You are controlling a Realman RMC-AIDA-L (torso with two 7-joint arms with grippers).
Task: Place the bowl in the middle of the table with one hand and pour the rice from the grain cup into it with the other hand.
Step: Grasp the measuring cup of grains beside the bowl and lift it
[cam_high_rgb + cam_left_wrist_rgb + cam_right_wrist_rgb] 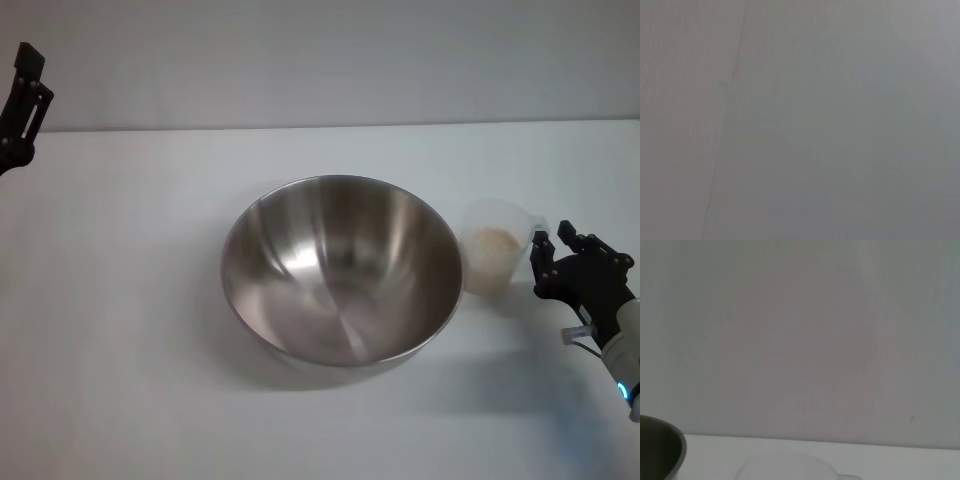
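Note:
The steel bowl [341, 270] stands upright in the middle of the white table [120, 330], and nothing lies inside it. Just right of it, almost touching its rim, is the clear grain cup [494, 258] holding pale rice [494, 243]. My right gripper [553, 238] hovers open just right of the cup, beside its handle, gripping nothing. My left gripper [24, 95] is raised at the far left edge, away from everything. The right wrist view catches the bowl's rim [662, 450] and the cup's faint rim [785, 467].
A plain grey wall [320, 60] runs behind the table's far edge. The left wrist view shows only a blank grey surface [800, 120].

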